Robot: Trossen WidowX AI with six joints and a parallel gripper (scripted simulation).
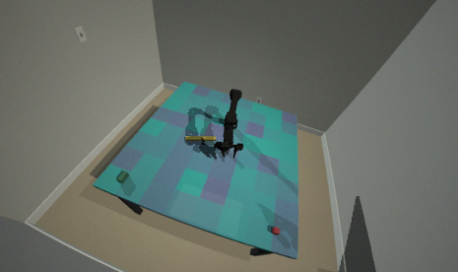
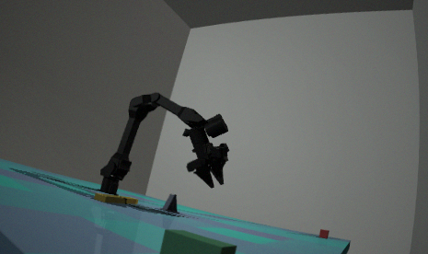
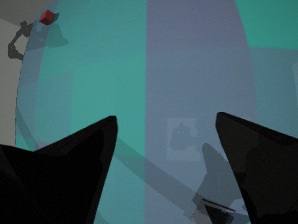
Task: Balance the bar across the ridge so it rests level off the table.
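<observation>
The yellow bar (image 1: pixel 200 138) (image 2: pixel 116 200) lies flat on the table, beside the arm's base in the exterior view; it is out of the wrist view. The ridge, a small dark wedge (image 2: pixel 171 204) (image 3: pixel 217 213), stands upright on the table with nothing across it. It shows at the bottom right of the wrist view, partly behind a finger; in the top view I cannot make it out near the arm. My gripper (image 1: pixel 229 156) (image 2: pixel 217 184) (image 3: pixel 167 121) is open and empty, pointing down, well above the table and away from the bar.
A green block (image 1: pixel 122 176) (image 2: pixel 197 242) sits near the table's front left corner. A small red cube (image 1: pixel 275 231) (image 2: pixel 324 234) (image 3: pixel 47 17) sits near the front right corner. The patchwork table (image 1: pixel 194 181) ends just beyond both blocks. Arm shadows fall around the bar.
</observation>
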